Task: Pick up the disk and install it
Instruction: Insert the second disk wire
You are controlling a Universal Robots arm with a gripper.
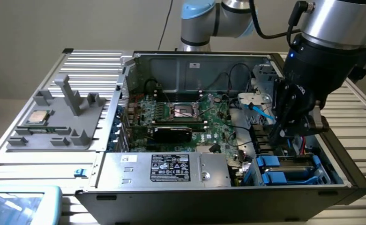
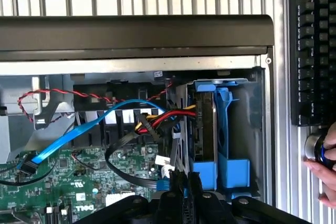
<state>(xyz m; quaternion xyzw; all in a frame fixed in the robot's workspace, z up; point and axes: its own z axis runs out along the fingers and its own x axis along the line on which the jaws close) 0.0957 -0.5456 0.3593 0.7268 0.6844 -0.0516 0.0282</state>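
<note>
The disk [image 2: 203, 124] stands on edge in the drive bay at the corner of the open computer case, its grey metal body framed by the bright blue carrier [image 2: 231, 171]. In the exterior view the blue carrier [image 1: 289, 169] lies low in the case toward that view's right. My gripper [image 1: 281, 135] hangs inside the case just above and beside this bay. Its black fingers [image 2: 176, 195] are pressed close together, shut, with nothing visible between them, a short way from the carrier's end.
Red, yellow and blue cables [image 2: 152, 116] run across the motherboard [image 1: 183, 117] beside the bay. A silver box with a black label [image 1: 170, 168] fills the case front. A grey fixture holding a small chip [image 1: 39, 117] lies outside. A hand [image 2: 325, 166] and keyboard [image 2: 312, 45] are beyond the case wall.
</note>
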